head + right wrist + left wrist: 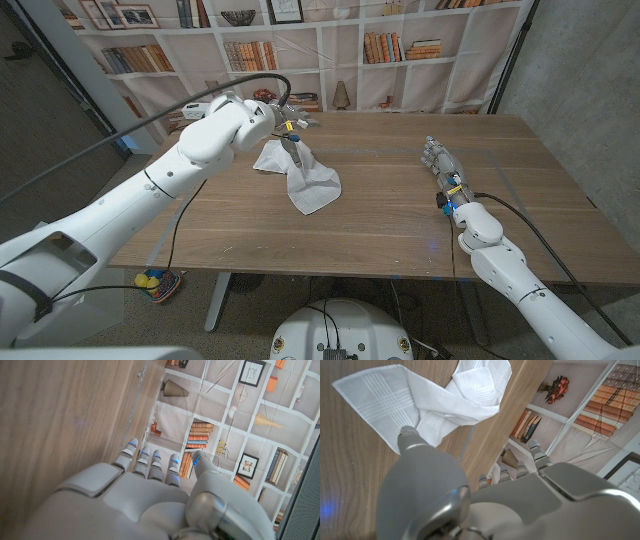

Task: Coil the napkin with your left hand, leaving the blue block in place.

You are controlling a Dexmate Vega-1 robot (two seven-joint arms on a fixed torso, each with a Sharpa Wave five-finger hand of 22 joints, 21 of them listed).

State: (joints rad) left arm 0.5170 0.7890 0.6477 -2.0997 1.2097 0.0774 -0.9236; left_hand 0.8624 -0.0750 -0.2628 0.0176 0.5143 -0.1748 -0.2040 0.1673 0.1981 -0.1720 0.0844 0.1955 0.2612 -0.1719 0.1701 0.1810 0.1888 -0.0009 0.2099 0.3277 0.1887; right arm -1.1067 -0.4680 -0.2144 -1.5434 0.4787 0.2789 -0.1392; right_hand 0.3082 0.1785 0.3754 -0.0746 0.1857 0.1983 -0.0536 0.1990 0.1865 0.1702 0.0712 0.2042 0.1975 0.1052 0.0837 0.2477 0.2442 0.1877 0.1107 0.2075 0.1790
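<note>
A white napkin (pixel 310 183) lies bunched and partly folded on the wooden table (pixel 400 225), left of the middle. My left hand (pixel 285 125) hovers over its far end. One finger (pixel 293 150) points down onto the cloth while the others spread out toward the back. In the left wrist view that fingertip (pixel 407 434) hovers above the napkin (pixel 450 397), with a flat checked corner spread beside it. I see no pinch. My right hand (pixel 445 172) hovers over the table at the right with fingers straight and nothing in it; its fingers (pixel 150 460) reach toward the table's far edge.
A bookshelf backdrop (pixel 390 45) stands behind the table's far edge. A black cable (pixel 200 100) arcs over my left arm. A small yellow and blue object (pixel 150 282) lies on the floor by the front left corner. Bare wood stretches between the napkin and my right hand.
</note>
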